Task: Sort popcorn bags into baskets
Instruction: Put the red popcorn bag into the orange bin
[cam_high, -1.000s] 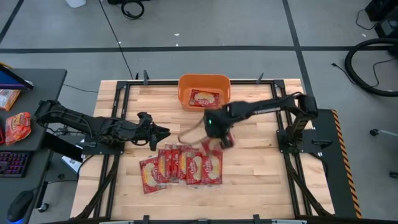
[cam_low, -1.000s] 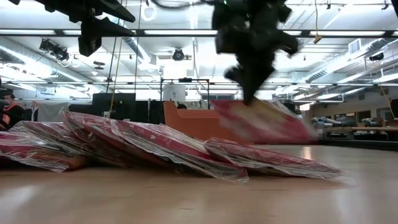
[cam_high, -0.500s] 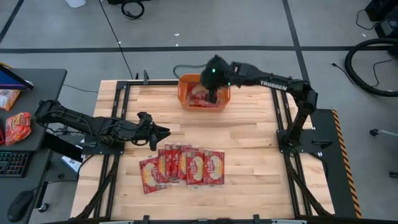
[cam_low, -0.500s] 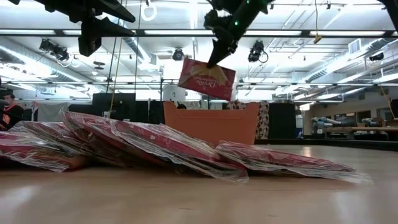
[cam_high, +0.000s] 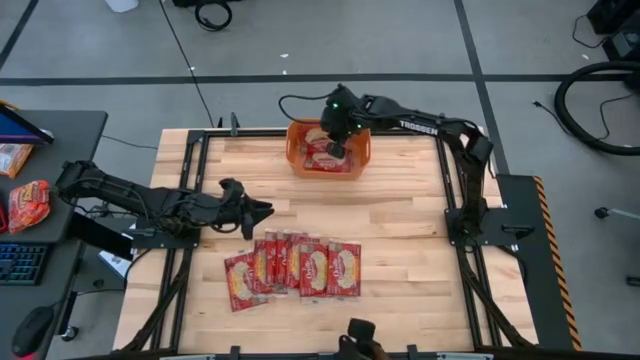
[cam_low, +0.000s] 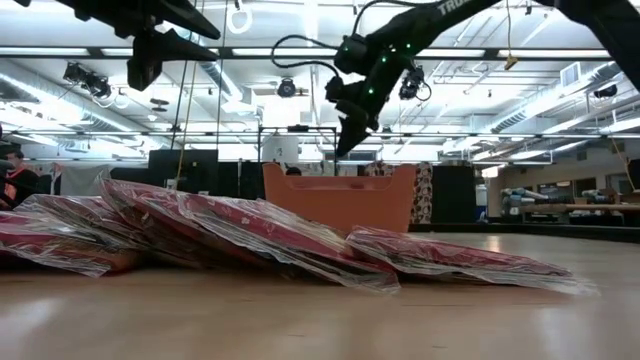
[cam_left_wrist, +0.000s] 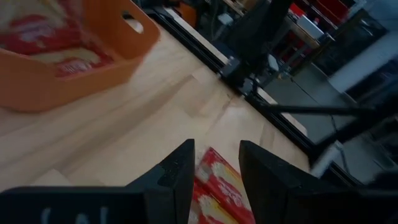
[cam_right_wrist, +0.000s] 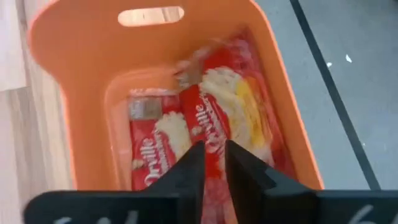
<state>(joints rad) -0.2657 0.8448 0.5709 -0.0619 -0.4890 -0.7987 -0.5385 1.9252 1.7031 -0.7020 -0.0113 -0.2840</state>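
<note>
Right gripper (cam_high: 338, 138): hangs over the orange basket (cam_high: 297, 160) at the table's far edge, fingers parted a little, holding nothing.
Bags in basket (cam_right_wrist: 211, 124): two or more, lying flat.
Row of popcorn bags (cam_high: 292, 269): overlapping near the table's front, long axes running front-to-back.
Left gripper (cam_high: 262, 211): just behind the row's left part, fingers slightly apart, empty.

One orange basket (cam_high: 329, 148) with two popcorn bags (cam_right_wrist: 199, 130) inside — several more bags (cam_high: 293, 268) fanned out on the desk (cam_high: 400, 250) — two arms.
</note>
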